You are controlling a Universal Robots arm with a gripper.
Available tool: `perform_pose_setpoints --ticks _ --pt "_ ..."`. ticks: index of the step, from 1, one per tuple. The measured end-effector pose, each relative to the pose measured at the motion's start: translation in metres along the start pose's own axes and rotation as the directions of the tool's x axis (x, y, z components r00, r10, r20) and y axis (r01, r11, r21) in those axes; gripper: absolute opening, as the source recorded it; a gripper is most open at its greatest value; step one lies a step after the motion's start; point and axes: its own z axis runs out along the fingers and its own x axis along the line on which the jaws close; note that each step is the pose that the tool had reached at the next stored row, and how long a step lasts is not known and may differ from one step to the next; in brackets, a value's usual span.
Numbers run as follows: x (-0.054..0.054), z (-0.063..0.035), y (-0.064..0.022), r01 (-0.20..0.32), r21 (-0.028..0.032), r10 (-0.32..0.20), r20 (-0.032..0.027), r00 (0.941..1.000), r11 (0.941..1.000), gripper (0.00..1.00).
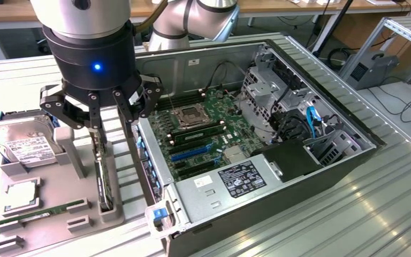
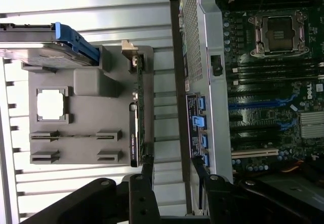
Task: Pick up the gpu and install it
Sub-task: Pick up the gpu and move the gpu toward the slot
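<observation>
The gpu (image 1: 103, 182) stands on its edge in a slot of the grey holder (image 1: 55, 176), just outside the open computer case. In the wrist view the gpu (image 2: 135, 118) is seen edge-on, with its black shroud, green board and silver bracket end. My gripper (image 1: 111, 140) hangs over the gap between the holder and the case, and its fingers (image 1: 128, 126) are spread apart. In the wrist view the gripper (image 2: 172, 169) is open with only the ribbed table between the fingertips. One finger (image 2: 148, 164) lies close to the card's end. Whether it touches the card I cannot tell.
The holder also carries a hard drive (image 1: 20, 143) with a blue frame, a square processor (image 1: 21, 193) and a RAM stick (image 1: 27, 217). The open case (image 1: 213, 201) lies at the exterior view's right, showing its motherboard (image 2: 268, 82) with blue card slots (image 1: 191, 152).
</observation>
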Motion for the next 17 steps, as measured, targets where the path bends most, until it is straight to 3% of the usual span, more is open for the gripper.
perform_pose_setpoints --ticks 17 --pt "0.0002 0.0043 -0.0003 0.000 -0.0001 0.000 0.0000 1.0000 1.0000 0.42"
